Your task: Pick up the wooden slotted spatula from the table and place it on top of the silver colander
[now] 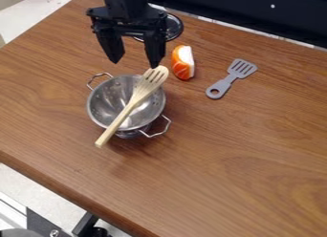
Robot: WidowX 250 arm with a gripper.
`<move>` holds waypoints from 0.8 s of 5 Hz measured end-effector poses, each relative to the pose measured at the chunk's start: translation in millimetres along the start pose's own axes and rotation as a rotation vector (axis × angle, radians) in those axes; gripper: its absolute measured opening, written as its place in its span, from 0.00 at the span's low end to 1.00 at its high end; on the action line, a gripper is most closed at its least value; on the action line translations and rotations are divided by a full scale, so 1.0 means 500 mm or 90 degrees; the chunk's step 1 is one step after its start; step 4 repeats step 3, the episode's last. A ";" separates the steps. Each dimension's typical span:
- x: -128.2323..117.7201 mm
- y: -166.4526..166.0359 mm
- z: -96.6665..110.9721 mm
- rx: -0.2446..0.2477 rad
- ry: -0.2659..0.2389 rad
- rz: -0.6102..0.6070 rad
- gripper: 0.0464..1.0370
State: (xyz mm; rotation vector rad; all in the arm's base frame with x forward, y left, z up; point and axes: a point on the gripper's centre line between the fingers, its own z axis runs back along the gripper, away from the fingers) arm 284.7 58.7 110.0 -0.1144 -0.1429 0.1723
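The black gripper (134,64) hangs open near the top left of the camera view, with nothing between its fingers. Just below it stands a metal colander (102,107) with two wire handles. A wooden slotted spatula (131,106) lies across the colander's rim, its slotted head at the upper right close by the gripper's finger on the right of the view and its handle end past the lower left rim. Whether finger and spatula touch, I cannot tell. To the right of the gripper lies an orange and white toy food piece (183,62). Farther right is a grey slotted spatula (231,78), flat on the table.
Behind the gripper, a round metal-rimmed object (173,27) is partly hidden by the arm. The brown wooden table (230,159) has its front edge running from the left down to the bottom. A dark panel (256,14) borders the far side.
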 end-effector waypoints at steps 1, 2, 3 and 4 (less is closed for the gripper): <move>0.030 0.025 0.008 -0.007 -0.016 0.028 0.96; 0.038 0.060 0.015 -0.007 -0.007 0.030 0.96; 0.039 0.095 0.012 -0.009 0.008 0.030 0.96; 0.039 0.095 0.012 -0.009 0.008 0.030 0.96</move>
